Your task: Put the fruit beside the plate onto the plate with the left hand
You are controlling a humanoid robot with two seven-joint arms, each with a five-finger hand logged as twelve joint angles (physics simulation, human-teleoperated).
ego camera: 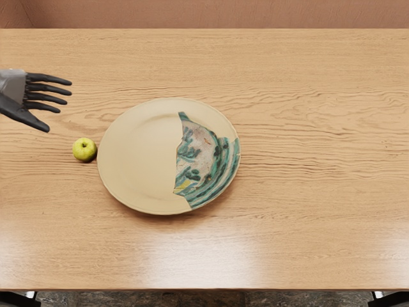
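Note:
A small yellow-green apple (84, 149) lies on the wooden table just left of the plate, close to its rim. The plate (137, 160) is large and round, tan on its left part with a green and blue painted pattern on its right part. My left hand (39, 97) comes in from the left edge, above and to the left of the apple and well apart from it. Its dark fingers are spread and hold nothing. The right arm does not show.
The wooden table (307, 192) stretches wide to the right of the plate and toward the front edge. A tan wall runs along the far edge at the top.

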